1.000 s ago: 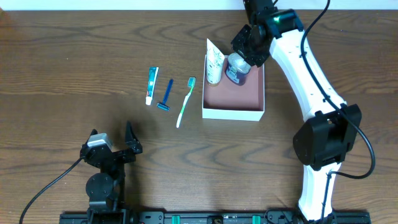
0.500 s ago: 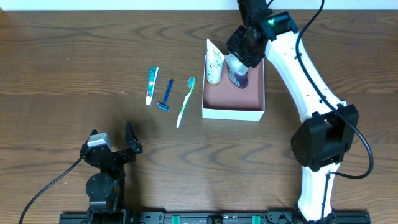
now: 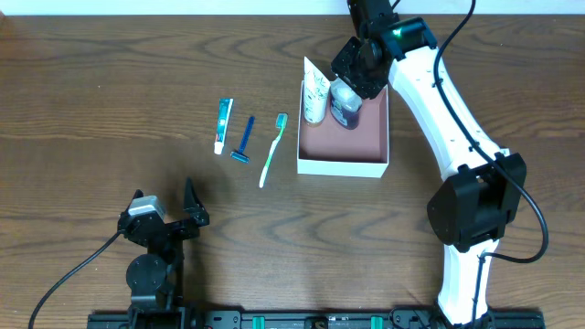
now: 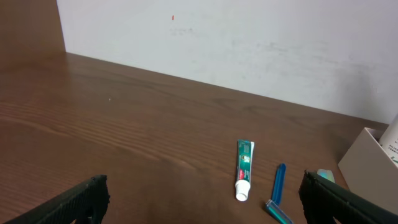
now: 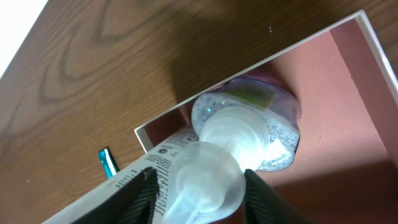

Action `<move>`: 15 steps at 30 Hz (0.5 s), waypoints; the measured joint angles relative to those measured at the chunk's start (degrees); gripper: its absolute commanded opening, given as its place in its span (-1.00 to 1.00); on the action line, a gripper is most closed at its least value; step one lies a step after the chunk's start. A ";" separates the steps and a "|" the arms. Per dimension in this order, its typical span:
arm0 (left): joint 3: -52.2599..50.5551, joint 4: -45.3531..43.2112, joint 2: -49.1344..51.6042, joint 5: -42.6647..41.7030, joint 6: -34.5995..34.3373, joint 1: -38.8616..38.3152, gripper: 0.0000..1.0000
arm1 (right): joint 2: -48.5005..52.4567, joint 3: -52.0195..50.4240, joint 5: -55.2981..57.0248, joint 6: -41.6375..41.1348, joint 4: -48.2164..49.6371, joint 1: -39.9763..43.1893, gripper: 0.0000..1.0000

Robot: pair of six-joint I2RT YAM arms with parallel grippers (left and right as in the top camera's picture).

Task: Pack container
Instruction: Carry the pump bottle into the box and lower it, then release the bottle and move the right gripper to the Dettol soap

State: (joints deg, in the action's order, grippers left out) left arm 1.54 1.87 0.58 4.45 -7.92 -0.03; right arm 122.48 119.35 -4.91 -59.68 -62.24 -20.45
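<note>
Right claw (image 5: 199,186): you are letting go of the bottle's white pump top, one jaw on each side.
Bottle: standing upright directly under that claw, at the middle of the container's far side, touching the white tube (image 3: 314,89).
Container: sitting right of centre, white walls, pink-brown floor mostly showing.
Left claw (image 3: 169,208): resting spread, well apart; your right arm is much nearer.
</note>
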 measured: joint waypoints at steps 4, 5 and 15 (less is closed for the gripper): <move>0.00 0.00 0.00 0.00 -0.02 0.00 0.96 | 0.00 0.00 0.02 -0.11 0.66 0.00 0.33; 0.00 0.00 0.00 0.00 0.00 0.00 0.96 | 0.00 0.00 0.00 0.09 0.85 0.00 0.37; 0.00 0.00 0.00 0.00 -0.02 0.00 0.96 | -0.11 5.38 -0.20 0.85 -1.75 2.67 0.72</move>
State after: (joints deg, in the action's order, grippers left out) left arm 1.54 1.87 0.58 4.45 -7.94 -0.03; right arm 122.37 124.73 -5.10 -58.83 -63.99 -17.78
